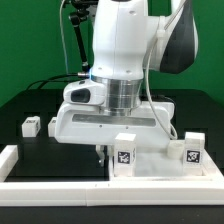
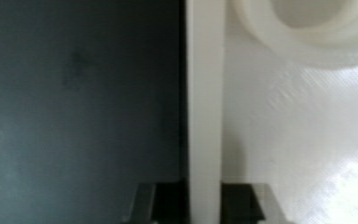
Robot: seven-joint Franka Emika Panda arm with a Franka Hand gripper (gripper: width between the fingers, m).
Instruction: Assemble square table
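Note:
The square table's white slab [image 1: 155, 165] lies at the exterior view's lower right. In the wrist view its raised rim [image 2: 204, 100] runs straight between my fingers, and a round socket [image 2: 309, 30] shows on its top. My gripper [image 1: 100, 152] [image 2: 202, 192] stands at the slab's left edge, shut on the rim, with one dark finger [image 2: 160, 203] on each side of it. Two small tagged leg blocks [image 1: 30, 126] [image 1: 52, 122] sit on the black table at the left. Two more tagged white pieces [image 1: 124, 154] [image 1: 190, 152] stand at the slab's front; I cannot tell whether they are legs.
A long white border rail [image 1: 60, 187] runs along the front and up the left side [image 1: 8, 158]. The arm's white body [image 1: 110, 110] hides the middle of the table. Black cables hang behind at the upper left [image 1: 70, 40].

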